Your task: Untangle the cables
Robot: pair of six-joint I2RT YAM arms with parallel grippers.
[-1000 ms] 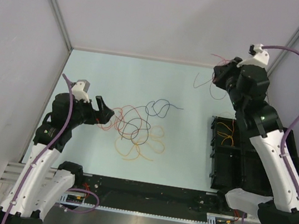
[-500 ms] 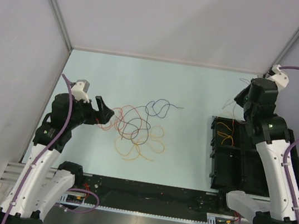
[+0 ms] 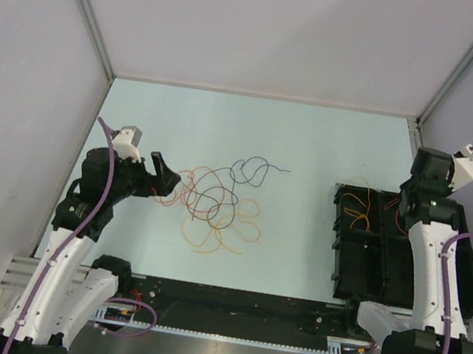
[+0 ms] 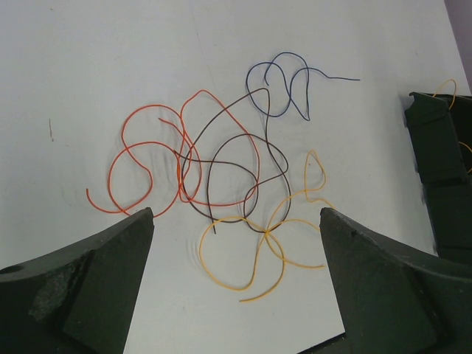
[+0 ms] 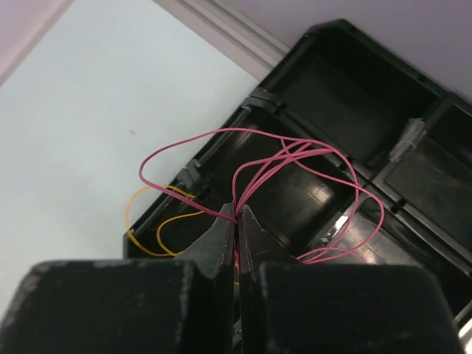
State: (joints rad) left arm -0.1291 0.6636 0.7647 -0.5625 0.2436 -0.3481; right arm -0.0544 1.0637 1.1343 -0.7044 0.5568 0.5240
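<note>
Four cables [image 3: 212,202] tangled on worktop [image 3: 225,131]; L end effector [image 4: 236,217] at their 9 o'clock, wide open, empty. R end effector [image 5: 237,214] clamps pink cable [image 5: 251,130] over tray [image 5: 354,96].

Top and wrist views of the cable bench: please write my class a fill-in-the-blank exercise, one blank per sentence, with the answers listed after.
1. The right claw is ____ on a thin pink-red looping cable.
2. The left claw stands ____, gripping nothing.
3. The tangle of thin red, black, dark blue and orange-yellow cables lies in front of the ____ claw.
4. The black plastic compartment tray sits on the pale table's ____ side.

Missing words: shut; open; left; right.
</note>
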